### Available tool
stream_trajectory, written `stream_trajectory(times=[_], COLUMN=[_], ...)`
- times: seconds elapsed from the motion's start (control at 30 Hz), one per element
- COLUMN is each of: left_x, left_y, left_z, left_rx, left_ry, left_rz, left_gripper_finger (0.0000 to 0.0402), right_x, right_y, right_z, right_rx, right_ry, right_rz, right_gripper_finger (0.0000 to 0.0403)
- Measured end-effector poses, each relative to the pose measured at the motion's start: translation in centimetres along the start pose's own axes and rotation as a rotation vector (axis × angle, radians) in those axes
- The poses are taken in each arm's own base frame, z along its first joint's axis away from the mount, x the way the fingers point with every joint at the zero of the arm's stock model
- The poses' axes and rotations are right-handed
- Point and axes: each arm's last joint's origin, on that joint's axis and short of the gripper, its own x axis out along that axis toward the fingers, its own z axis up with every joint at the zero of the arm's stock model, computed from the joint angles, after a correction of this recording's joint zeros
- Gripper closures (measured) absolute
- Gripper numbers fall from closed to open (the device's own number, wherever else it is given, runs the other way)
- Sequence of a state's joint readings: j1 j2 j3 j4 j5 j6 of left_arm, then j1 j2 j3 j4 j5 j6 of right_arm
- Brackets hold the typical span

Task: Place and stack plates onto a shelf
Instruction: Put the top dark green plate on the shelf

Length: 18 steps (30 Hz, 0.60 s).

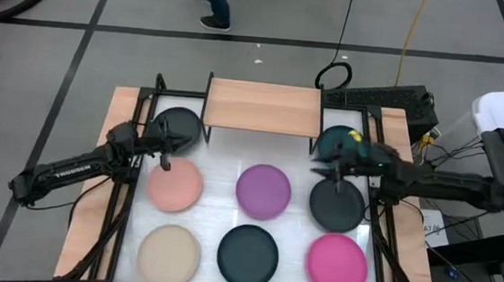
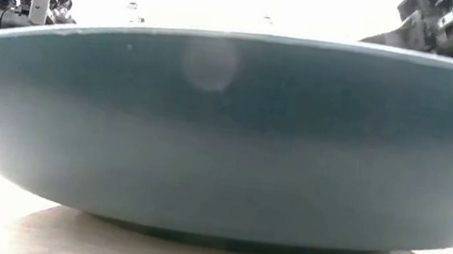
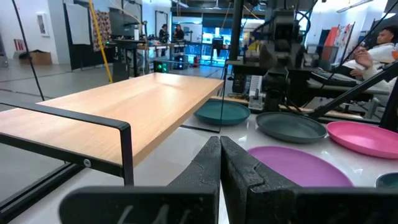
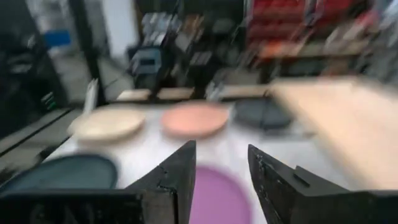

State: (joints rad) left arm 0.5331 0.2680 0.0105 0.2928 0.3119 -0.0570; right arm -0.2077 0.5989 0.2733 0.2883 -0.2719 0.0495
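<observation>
The shelf runs its long axis three to nine o'clock, bare. Left gripper pinched closed beside the salmon plate; right gripper parted, holding nothing.

Shelf: light wood board, black metal legs. Plates, all plain matte, no pattern:
- black plate, 10 o'clock
- dark teal plate, 2 o'clock
- salmon plate
- purple plate, centre
- charcoal plate
- beige plate
- teal-black plate, 6 o'clock
- magenta plate

Tabletop: white, wooden edges.
</observation>
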Motion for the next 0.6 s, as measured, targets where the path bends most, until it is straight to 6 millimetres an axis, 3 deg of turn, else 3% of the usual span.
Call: stream_trajectory(times=[0.13, 0.33, 0.47, 0.6], left_x=[0.0, 0.0, 0.0, 0.0], left_y=[0.0, 0.0, 0.0, 0.0], left_z=[0.0, -0.1, 0.0, 0.0], left_rx=[-0.001, -0.002, -0.001, -0.001], left_ry=[0.003, 0.005, 0.004, 0.004], left_rz=[0.0, 0.0, 0.001, 0.0], left_gripper_finger=[0.0398, 0.0398, 0.0398, 0.0398], right_x=[2.1, 3.5, 3.5, 3.3], right_y=[0.3, 0.4, -0.2, -0.6], right_z=[-1.9, -3.9, -4.5, -3.8], right_rx=[0.016, -0.009, 0.038, 0.073], right_ry=[0.141, 0.278, 0.387, 0.516], right_rz=[0.036, -0.079, -0.294, -0.476], right_gripper_finger=[0.0273, 0.0273, 0.0273, 0.0273])
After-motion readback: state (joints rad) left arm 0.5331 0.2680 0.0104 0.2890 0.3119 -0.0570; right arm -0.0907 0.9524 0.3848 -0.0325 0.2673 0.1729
